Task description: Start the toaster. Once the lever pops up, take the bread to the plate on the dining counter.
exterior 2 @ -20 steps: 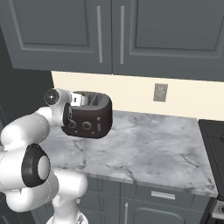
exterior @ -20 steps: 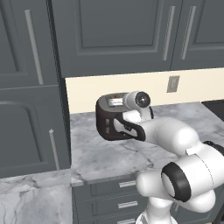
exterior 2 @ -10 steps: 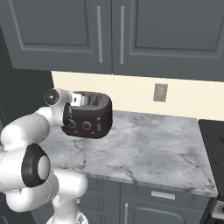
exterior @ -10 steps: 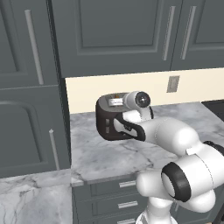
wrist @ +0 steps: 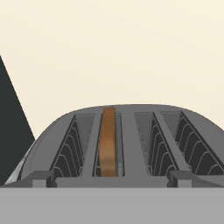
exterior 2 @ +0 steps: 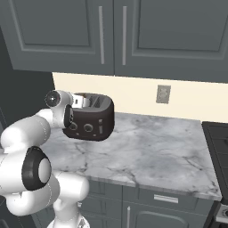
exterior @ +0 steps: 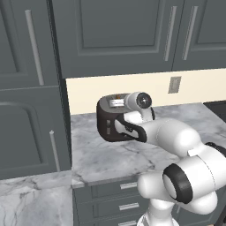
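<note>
The dark toaster (exterior: 107,125) (exterior 2: 91,122) stands on the marble worktop against the cream wall. Its silver slotted top (wrist: 131,144) lies just ahead of my gripper (wrist: 111,178), which is open, with its fingertips (wrist: 41,177) set wide apart at the near edge. The golden-brown bread (wrist: 108,144) stands upright, sunk in the second slot from the left. A small lever tab (exterior: 108,127) shows on the toaster's end face. My hand hovers level with the toaster's top, touching nothing. The plate is out of view.
The marble worktop (exterior 2: 151,151) stretches right to a dark stove edge (exterior 2: 220,147). Grey drawers (exterior: 119,194) sit below and dark upper cabinets (exterior 2: 133,35) hang above. A wall outlet (exterior 2: 163,94) is behind. A lower marble slab (exterior: 26,198) lies at the left.
</note>
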